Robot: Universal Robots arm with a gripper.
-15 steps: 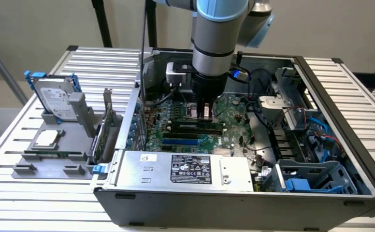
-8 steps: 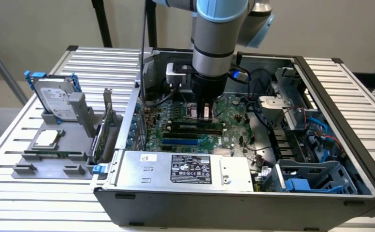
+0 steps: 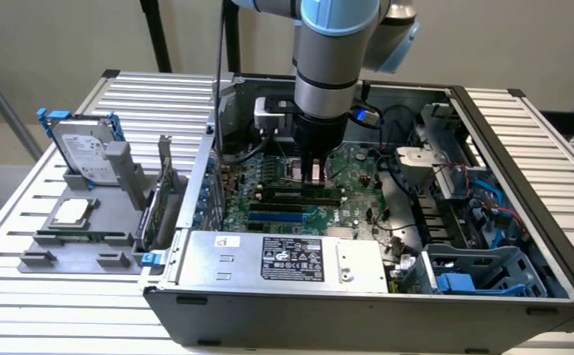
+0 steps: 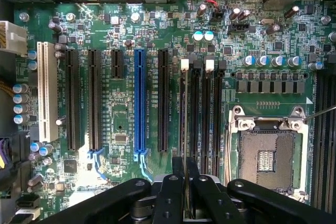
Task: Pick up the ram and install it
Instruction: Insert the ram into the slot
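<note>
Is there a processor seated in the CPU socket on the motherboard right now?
No: in the wrist view the CPU socket lies open with its bare contact field showing, and no chip sits inside its metal frame.

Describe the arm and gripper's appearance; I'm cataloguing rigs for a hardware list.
The arm is a thick grey metal tube with a light blue joint cap and a black wrist section. The gripper is black, with jointed linkage fingers fastened by round bolts. A cable hangs beside the arm.
</note>
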